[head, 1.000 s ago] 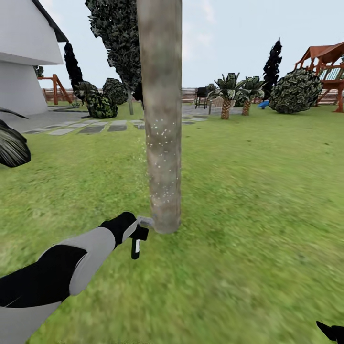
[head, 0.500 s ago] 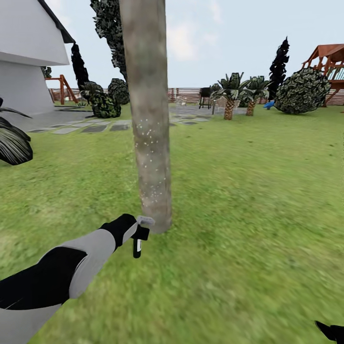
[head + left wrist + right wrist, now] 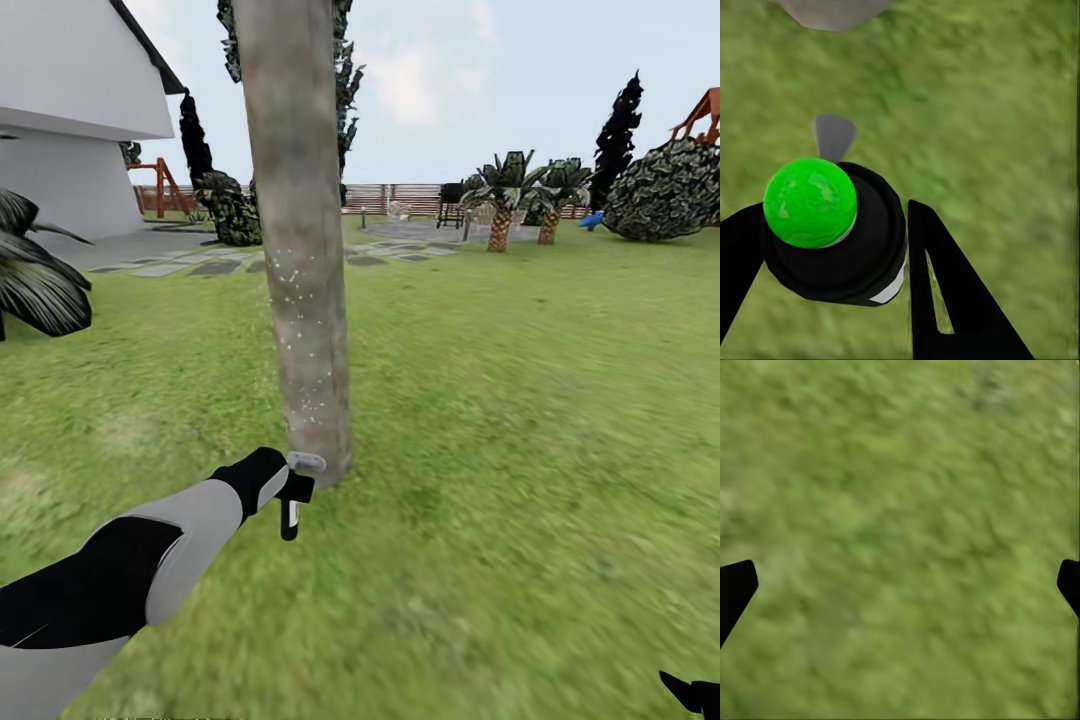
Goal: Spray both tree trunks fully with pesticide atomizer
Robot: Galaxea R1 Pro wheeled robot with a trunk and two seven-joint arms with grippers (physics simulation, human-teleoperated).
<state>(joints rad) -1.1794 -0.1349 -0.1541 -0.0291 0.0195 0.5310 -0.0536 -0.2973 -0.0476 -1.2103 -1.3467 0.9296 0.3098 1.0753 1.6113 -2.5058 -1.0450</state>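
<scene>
Left hand (image 3: 290, 492) is out front, low over the lawn (image 3: 520, 420), clamped on the atomizer (image 3: 291, 500). From the head view the sprayer's pale grey nozzle sits right at the foot of the trunk (image 3: 300, 240), just beside the bark, touching or nearly so; I can't call it. The dark bottle hangs down below the hand with a white strip on it.

Along the left wrist view, the atomizer (image 3: 832, 236) sits squarely between the two black fingers (image 3: 945, 292), pinched from both sides: a black round body with a bright green ball on top and a grey nozzle pointing away over the grass. A grey patch at the edge of that view looks like the trunk's base (image 3: 832, 11).

The trunk stands upright, mottled grey-brown, with a scatter of small white specks across its lower middle stretch. Up higher the bark looks bare of specks.

Right hand (image 3: 900, 577): in its wrist view only the two black fingertips (image 3: 735, 585) show, at opposite edges, spread wide with nothing but blurred grass between them. In the head view just a black tip of it (image 3: 695, 692) pokes in at the lower corner, well apart from the trunk.

Beyond: a white house (image 3: 70, 110), paving slabs (image 3: 190, 265), short palms (image 3: 505, 195), a slat fence (image 3: 390, 195).
</scene>
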